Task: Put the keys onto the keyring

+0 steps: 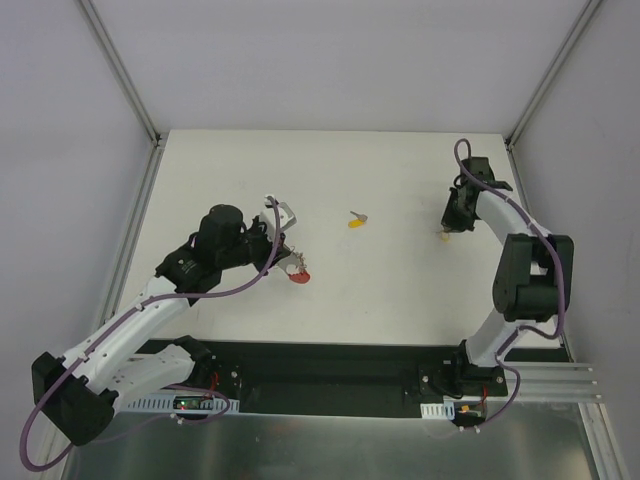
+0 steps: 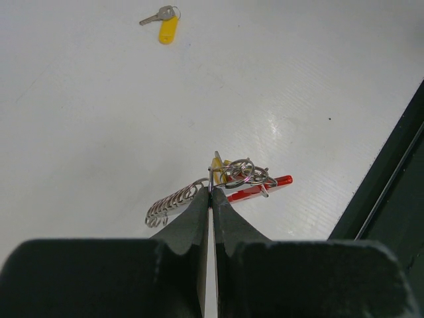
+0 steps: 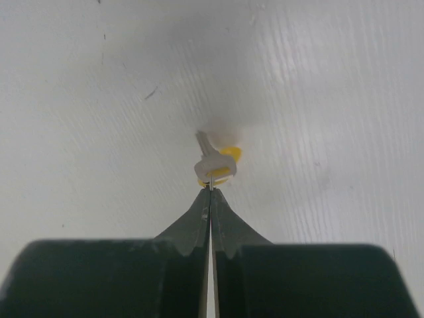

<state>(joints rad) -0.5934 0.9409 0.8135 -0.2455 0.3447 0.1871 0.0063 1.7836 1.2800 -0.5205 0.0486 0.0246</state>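
Pickup step: right gripper point(image 3: 210, 191) closed tight on a key point(image 3: 214, 167), well right of the keyring point(image 2: 248, 175) pinched in the fully closed left gripper point(image 2: 210, 193); next, the right gripper lets go of the key.

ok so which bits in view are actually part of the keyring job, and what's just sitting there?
Job:
- keyring bunch of red curved loop, grey chain strap and metal rings, pinched in left gripper
- silver yellow-tagged key, in right gripper
- loose yellow-tagged key, mid-table

Just there:
- black base plate
- aluminium rail
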